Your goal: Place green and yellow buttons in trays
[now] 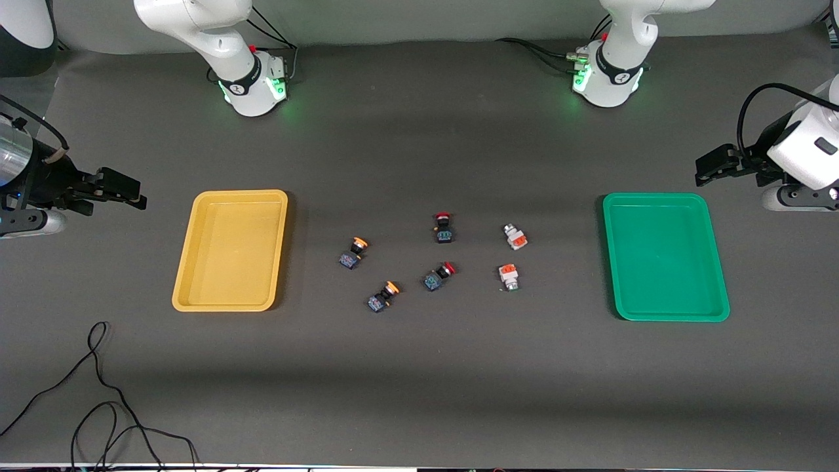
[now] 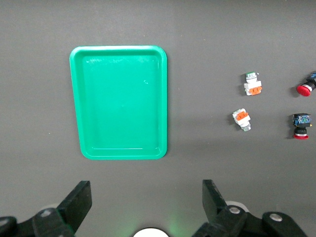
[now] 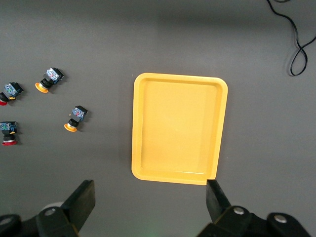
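Two black buttons with orange-yellow caps [image 1: 354, 253] [image 1: 383, 296] lie mid-table, nearest the yellow tray [image 1: 229, 249]. Two white-grey buttons with orange blocks [image 1: 516, 236] [image 1: 508, 276] lie nearest the green tray [image 1: 665, 255]. Both trays hold nothing. My left gripper [image 1: 706, 167] is open and empty, up over the table at the left arm's end, outside the green tray [image 2: 121, 103]; its wrist view shows the white-grey buttons [image 2: 253, 85] [image 2: 242, 119]. My right gripper [image 1: 131, 191] is open and empty, up over the right arm's end, outside the yellow tray [image 3: 177, 128]; its wrist view shows the yellow-capped buttons [image 3: 49, 79] [image 3: 75, 118].
Two black red-capped switches [image 1: 444, 227] [image 1: 439, 276] lie between the yellow-capped and white-grey buttons. A loose black cable [image 1: 98, 380] lies on the mat near the front camera at the right arm's end. The arm bases [image 1: 252, 82] [image 1: 606, 75] stand farthest from the front camera.
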